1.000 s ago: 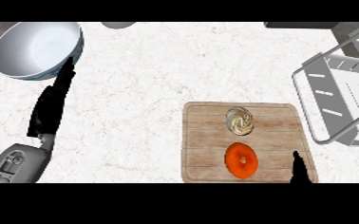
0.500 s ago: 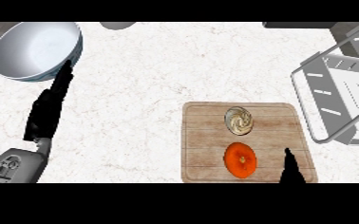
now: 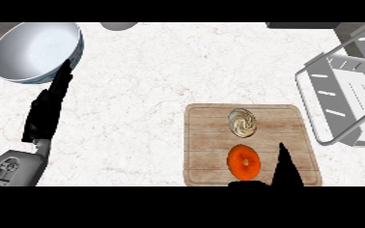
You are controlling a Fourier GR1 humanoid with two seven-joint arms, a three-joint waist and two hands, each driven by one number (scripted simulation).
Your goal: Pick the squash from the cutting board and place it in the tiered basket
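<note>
A wooden cutting board (image 3: 299,121) lies at the lower right of the counter. On it rests a pale, striped, round thing (image 3: 242,122), and just below that a round orange squash (image 3: 244,161) with a darker middle. My right hand (image 3: 285,168) comes in from the lower edge with fingers straight, open, over the board just right of the orange squash; it holds nothing. At the left my left hand (image 3: 49,107) rests open, fingers up. The grey wire tiered basket (image 3: 333,101) stands at the right edge, partly cut off.
A large grey bowl (image 3: 37,50) sits at the top left, close to my left fingertips. A grey round thing (image 3: 118,26) and a dark thing (image 3: 303,25) show at the far edge. White marble counter (image 3: 157,87) lies between bowl and board.
My right hand has slid a little to the left over the board, closer to the orange squash. The left hand has barely moved.
</note>
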